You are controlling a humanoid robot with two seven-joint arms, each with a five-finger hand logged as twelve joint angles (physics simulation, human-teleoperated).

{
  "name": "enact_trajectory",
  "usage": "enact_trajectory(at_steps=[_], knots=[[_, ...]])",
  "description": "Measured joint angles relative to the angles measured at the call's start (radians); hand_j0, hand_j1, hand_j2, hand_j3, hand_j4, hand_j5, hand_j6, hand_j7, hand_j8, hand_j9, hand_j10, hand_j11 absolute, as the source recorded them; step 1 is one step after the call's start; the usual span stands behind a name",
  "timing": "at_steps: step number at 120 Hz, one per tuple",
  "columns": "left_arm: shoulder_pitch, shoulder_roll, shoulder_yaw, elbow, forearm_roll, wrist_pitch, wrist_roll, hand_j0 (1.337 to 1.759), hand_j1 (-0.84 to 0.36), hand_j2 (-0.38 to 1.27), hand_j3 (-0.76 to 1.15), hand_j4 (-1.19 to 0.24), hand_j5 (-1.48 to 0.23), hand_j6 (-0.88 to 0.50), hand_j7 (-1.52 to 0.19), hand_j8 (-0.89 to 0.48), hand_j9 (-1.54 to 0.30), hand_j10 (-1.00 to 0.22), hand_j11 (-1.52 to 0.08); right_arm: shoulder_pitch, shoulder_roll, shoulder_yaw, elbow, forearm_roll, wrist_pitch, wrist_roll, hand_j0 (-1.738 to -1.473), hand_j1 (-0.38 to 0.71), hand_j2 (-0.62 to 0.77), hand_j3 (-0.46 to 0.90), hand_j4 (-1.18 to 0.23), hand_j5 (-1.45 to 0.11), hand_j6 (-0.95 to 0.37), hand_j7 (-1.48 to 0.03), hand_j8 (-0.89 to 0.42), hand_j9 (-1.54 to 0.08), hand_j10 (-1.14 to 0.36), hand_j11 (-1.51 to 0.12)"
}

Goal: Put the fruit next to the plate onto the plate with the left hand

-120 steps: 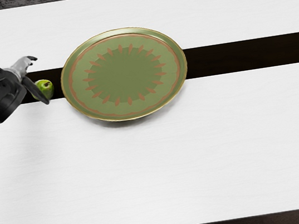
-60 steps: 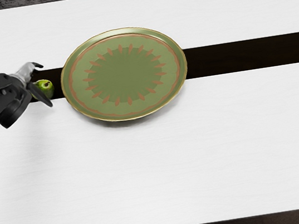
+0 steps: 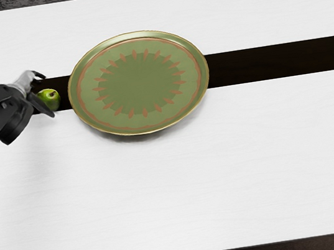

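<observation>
A small green fruit (image 3: 52, 99) lies on the table just left of the green plate (image 3: 146, 123), which has a gold rim and an orange pattern. The fruit sits a short gap from the rim, not touching it. My left hand (image 3: 40, 93) reaches in from the left edge and is right against the fruit's left side. One finger (image 3: 35, 75) points above the fruit and another (image 3: 46, 110) runs below it. The fingers are spread and not closed on the fruit. Nothing lies on the plate.
A dark strip (image 3: 271, 61) runs across the white table (image 3: 182, 185) behind the plate and under the fruit. The right arm does not show.
The left hand moved in toward the fruit, then drew back slightly to the left, with its lower finger now covering less of the fruit. The fruit and the plate have not moved.
</observation>
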Motion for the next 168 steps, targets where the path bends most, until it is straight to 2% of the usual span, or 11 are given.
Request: enact_trajectory(at_steps=[49,63,68,72,95,101,114,127,138,151,168], knots=[[0.01,-0.012,-0.001,0.003,0.0,-0.001,0.0,1.658,-0.05,0.07,0.0,-0.33,-0.43,-0.33,-0.43,-0.33,-0.43,-0.33,-0.43,0.0,0.0,0.0,0.0,0.0,0.0,0.0,-1.658,-0.33,0.0,0.0,-0.01,-0.02,-0.01,-0.02,-0.01,-0.02,-0.01,-0.02],[0.012,-0.017,-0.002,0.002,-0.003,-0.024,0.0,1.658,-0.2,0.1,0.0,-0.47,-0.6,-0.44,-0.61,-0.42,-0.61,-0.47,-0.61,0.0,0.0,0.0,0.0,0.0,0.0,0.0,-1.658,-0.33,0.0,0.0,-0.01,-0.02,-0.01,-0.02,-0.01,-0.02,-0.01,-0.02],[0.012,-0.017,-0.003,0.003,0.001,-0.051,0.0,1.657,-0.25,0.13,0.0,-0.55,-0.66,-0.4,-0.68,-0.37,-0.69,-0.53,-0.69,0.0,0.0,0.0,0.0,0.0,0.0,0.0,-1.658,-0.33,0.0,0.0,-0.01,-0.02,-0.01,-0.02,-0.01,-0.02,-0.01,-0.02],[0.012,-0.016,-0.003,0.004,0.004,-0.065,0.0,1.656,-0.28,0.15,0.0,-0.57,-0.69,-0.36,-0.72,-0.33,-0.74,-0.5,-0.75,0.0,0.0,0.0,0.0,0.0,0.0,0.0,-1.658,-0.33,0.0,0.0,-0.01,-0.02,-0.01,-0.02,-0.01,-0.02,-0.01,-0.02],[0.011,-0.016,-0.003,0.005,0.01,-0.097,0.001,1.647,-0.39,0.26,0.0,-0.47,-0.81,-0.23,-0.87,-0.2,-0.93,-0.35,-0.97,0.0,0.0,0.0,0.0,0.0,0.0,0.0,-1.658,-0.33,0.0,0.0,-0.01,-0.02,-0.01,-0.02,-0.01,-0.02,-0.01,-0.02],[0.009,-0.013,-0.002,0.003,0.004,-0.103,0.001,1.645,-0.39,0.24,0.0,-0.46,-0.87,-0.21,-0.92,-0.18,-0.97,-0.36,-1.01,0.0,0.0,0.0,0.0,0.0,0.0,0.0,-1.658,-0.33,0.0,0.0,-0.01,-0.02,-0.01,-0.02,-0.01,-0.02,-0.01,-0.02],[-0.003,-0.002,-0.003,0.001,-0.008,-0.117,0.0,1.64,-0.44,0.41,0.0,-0.4,-0.97,-0.18,-0.99,-0.17,-1.04,-0.36,-1.08,0.0,0.0,0.0,0.0,0.0,0.0,0.0,-1.658,-0.33,0.0,0.0,-0.01,-0.02,-0.01,-0.02,-0.01,-0.02,-0.01,-0.02],[-0.016,0.033,-0.019,-0.002,-0.013,-0.152,0.001,1.636,-0.45,0.42,0.0,-0.36,-1.03,-0.15,-1.04,-0.15,-1.07,-0.37,-1.11,0.0,0.0,0.0,0.0,0.0,0.0,0.0,-1.658,-0.33,0.0,0.0,-0.01,-0.02,-0.01,-0.02,-0.01,-0.02,-0.01,-0.02],[-0.073,0.087,-0.042,-0.003,-0.014,-0.21,0.003,1.634,-0.41,0.3,0.0,-0.37,-1.04,-0.17,-1.05,-0.18,-1.09,-0.4,-1.13,0.0,0.0,0.0,0.0,0.0,0.0,0.0,-1.658,-0.33,0.0,0.0,-0.01,-0.02,-0.01,-0.02,-0.01,-0.02,-0.01,-0.02],[-0.139,0.141,-0.106,-0.005,-0.015,-0.316,0.006,1.633,-0.41,0.32,0.0,-0.37,-1.04,-0.17,-1.05,-0.18,-1.1,-0.41,-1.15,0.0,0.0,0.0,0.0,0.0,0.0,0.0,-1.658,-0.33,0.0,0.0,-0.01,-0.02,-0.01,-0.02,-0.01,-0.02,-0.01,-0.02],[-0.17,0.142,-0.251,-0.014,-0.017,-0.504,0.009,1.631,-0.41,0.35,0.0,-0.36,-1.06,-0.16,-1.07,-0.19,-1.11,-0.41,-1.17,0.0,0.0,0.0,0.0,0.0,0.0,0.0,-1.658,-0.33,0.0,0.0,-0.01,-0.02,-0.01,-0.02,-0.01,-0.02,-0.01,-0.02]])
